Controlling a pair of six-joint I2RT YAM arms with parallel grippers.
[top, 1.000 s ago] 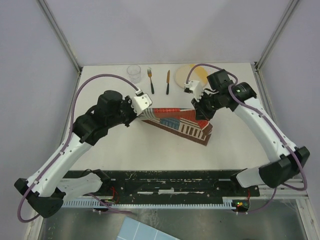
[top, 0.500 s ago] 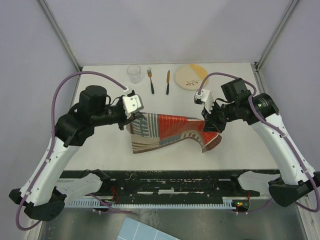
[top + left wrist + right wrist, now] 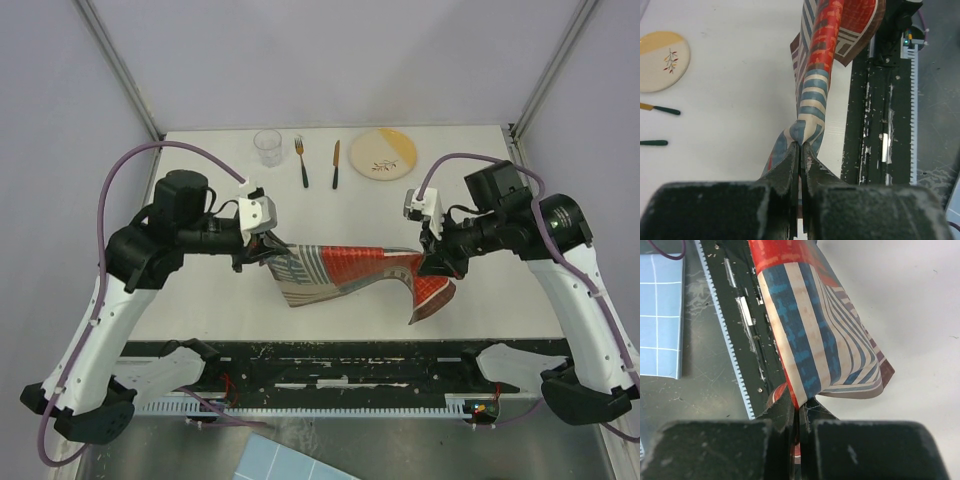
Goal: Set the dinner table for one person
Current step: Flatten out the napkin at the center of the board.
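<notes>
The left hand point(image 3: 268, 243) is clamped shut on one end of the striped placemat point(image 3: 345, 270), which stretches, twisted, over the middle of the white worktop point(image 3: 330, 215). The right hand point(image 3: 430, 262) pinches the opposite end, where a corner droops. Along the far edge stand a glass point(image 3: 267, 146), fork point(image 3: 301, 160), knife point(image 3: 336, 164) and plate point(image 3: 382, 153), well apart from the cloth.

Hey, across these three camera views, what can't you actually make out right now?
Top view: whether the sagging placemat touches the table; its own folds hide the underside.
Left wrist view: fork and knife run off the left edge.
Right wrist view: the placemat, pinched in the right pincer, blocks the middle of the view; the left pincer is out of sight.
</notes>
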